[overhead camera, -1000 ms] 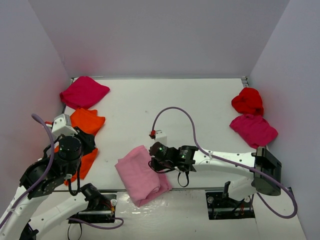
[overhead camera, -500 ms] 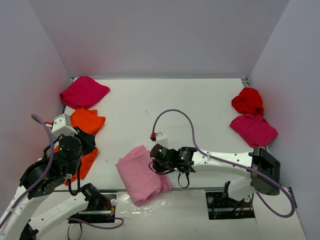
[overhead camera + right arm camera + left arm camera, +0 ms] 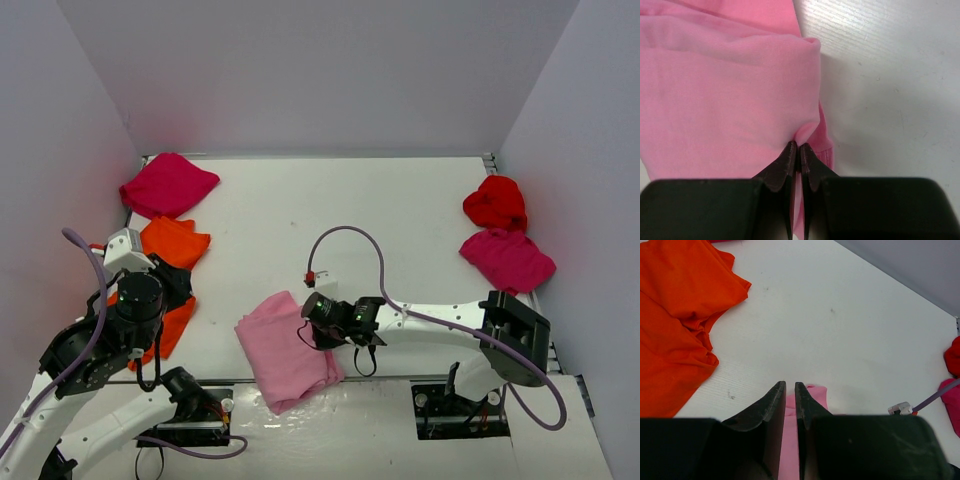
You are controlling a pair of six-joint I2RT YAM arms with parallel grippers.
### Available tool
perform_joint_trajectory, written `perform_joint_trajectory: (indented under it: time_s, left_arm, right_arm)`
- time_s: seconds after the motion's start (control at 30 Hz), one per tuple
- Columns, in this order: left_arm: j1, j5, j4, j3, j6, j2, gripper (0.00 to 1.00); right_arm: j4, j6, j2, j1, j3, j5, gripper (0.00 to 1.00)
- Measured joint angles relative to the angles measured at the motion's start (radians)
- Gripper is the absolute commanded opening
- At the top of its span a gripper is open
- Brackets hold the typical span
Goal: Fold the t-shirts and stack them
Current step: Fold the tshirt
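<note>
Your right gripper (image 3: 799, 146) is clamped on the folded light pink cloth t-shirt (image 3: 285, 350) at its edge. Your left gripper (image 3: 789, 386) hangs nearly closed, holding nothing, beside the orange cloth t-shirts (image 3: 675, 320).

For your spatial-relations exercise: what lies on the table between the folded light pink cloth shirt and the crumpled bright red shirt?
Only the right arm and its purple cable over bare white table, seen from the top view.

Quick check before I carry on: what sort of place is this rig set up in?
Probably a lab test cell, not a home: a bare white table boxed in by plain walls, two arms bolted at its near edge, and only t-shirts, like the pink one, laid out.
</note>
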Motion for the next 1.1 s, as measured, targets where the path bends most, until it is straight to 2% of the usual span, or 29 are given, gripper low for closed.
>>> perform_joint_trajectory:
  time_s: [0.4,1.1]
  left_arm:
    - [0.0,0.0,0.001,-0.005,-0.007,0.0,0.11]
    - [0.0,-0.006,0.0,-0.015,-0.011,-0.002,0.11]
  right_arm:
    - [0.007,-0.027,0.01,-0.022,0.004,0.0,0.0]
    - [0.008,-0.152,0.112,-0.094,0.119,-0.012,0.0]
